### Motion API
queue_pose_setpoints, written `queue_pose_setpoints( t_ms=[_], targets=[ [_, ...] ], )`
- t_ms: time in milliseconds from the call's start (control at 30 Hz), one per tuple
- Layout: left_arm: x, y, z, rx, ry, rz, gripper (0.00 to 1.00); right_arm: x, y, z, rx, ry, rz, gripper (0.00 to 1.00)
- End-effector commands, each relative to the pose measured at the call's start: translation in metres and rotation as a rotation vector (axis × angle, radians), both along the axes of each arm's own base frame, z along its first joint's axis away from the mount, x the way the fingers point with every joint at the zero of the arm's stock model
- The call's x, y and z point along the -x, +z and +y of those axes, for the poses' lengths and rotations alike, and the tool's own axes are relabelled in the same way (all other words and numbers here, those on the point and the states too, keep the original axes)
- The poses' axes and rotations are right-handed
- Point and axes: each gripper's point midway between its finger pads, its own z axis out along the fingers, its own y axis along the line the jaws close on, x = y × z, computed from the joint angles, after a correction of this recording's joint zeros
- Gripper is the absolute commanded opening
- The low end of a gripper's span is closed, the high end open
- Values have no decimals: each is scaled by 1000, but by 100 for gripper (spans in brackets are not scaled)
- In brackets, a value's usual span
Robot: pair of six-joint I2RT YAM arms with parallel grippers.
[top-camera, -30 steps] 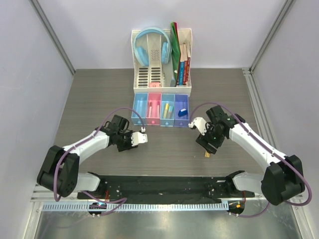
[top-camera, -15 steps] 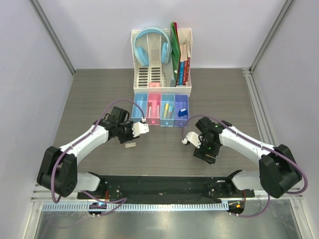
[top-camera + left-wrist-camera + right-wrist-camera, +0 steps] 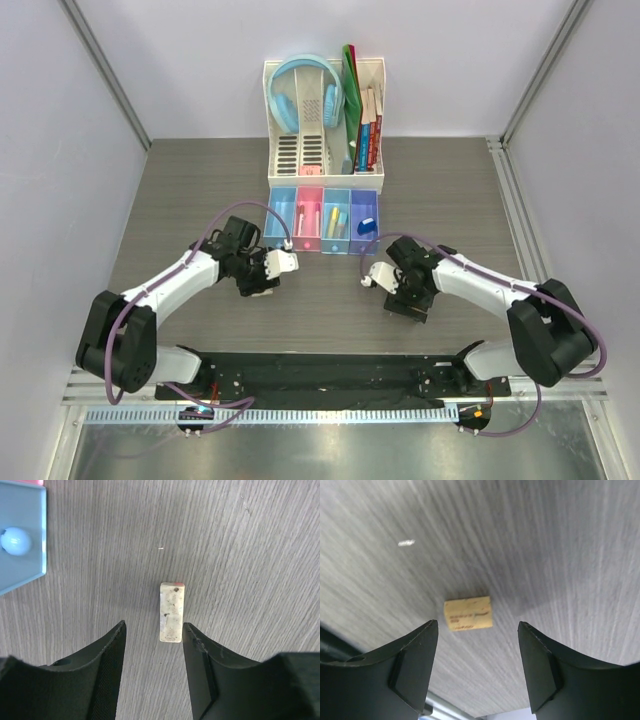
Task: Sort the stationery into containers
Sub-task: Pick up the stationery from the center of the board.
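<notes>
Fingers of left hand spread over off-white block.

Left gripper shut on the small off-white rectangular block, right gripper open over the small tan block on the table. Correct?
Not quite. The left gripper is open, not shut: the small off-white rectangular block lies on the grey wood-grain table in the gap between its fingers, as the left wrist view shows. The right gripper is indeed open over the small tan block.

Speckled whitish block and tan block, both flat and loose, near the row of four bins
</notes>
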Motion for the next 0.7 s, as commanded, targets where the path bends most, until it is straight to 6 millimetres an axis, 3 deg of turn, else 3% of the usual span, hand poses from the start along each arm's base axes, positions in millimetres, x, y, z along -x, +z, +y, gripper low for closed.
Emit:
queue_pose_setpoints(
  t_ms=[0, 233, 667],
  targets=[
    [8, -4, 5, -12, -4, 25, 50, -17, 3, 12, -22, 3, -58, 70],
    [17, -16, 7, -26, -9, 70, 50, -11, -7, 17, -18, 13, -39, 61],
    [25, -30, 7, -31, -15, 136, 50, -8, -12, 16, -13, 2, -46, 29]
  ],
)
